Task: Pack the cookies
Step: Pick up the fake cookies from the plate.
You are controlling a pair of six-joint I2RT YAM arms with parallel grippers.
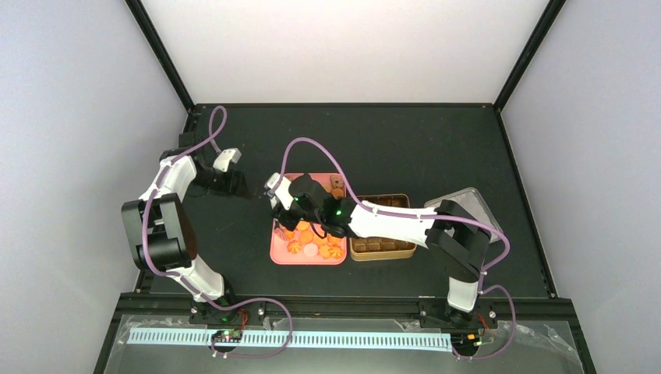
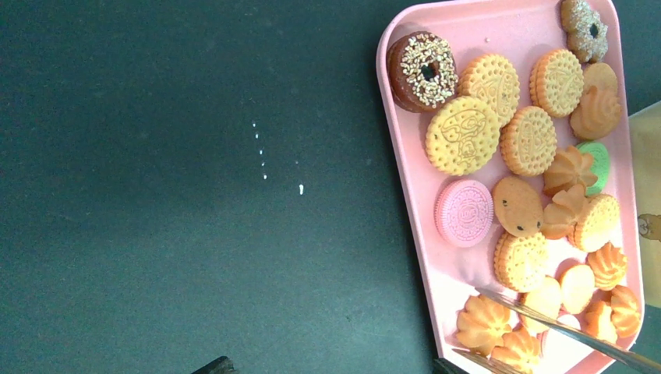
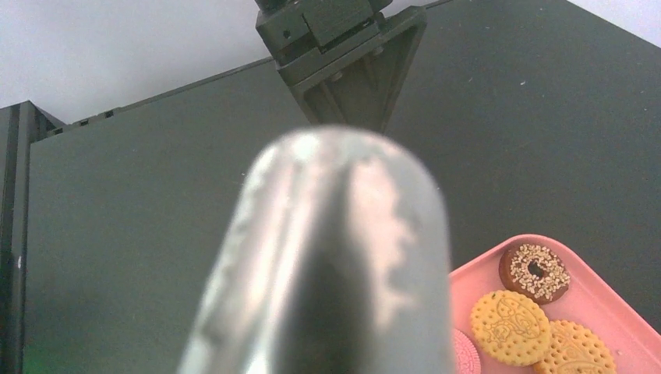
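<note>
The cookies lie in a pink tray: round yellow and orange biscuits, orange swirls, a pink one, a green one and a brown sprinkled ring. From above, the cookies fill the tray. My right gripper hangs over the tray, shut on metal tongs, whose blurred handle hides its fingers. The tongs' blades straddle orange swirl cookies at a tray corner. My left gripper stands open over bare table left of the tray, empty; it sits at the left gripper spot from above.
A gold box with empty brown compartments stands right of the tray. A clear grey lid lies further right. A sugared ring cookie rests at the tray's far right corner. The table is black, with walls around it.
</note>
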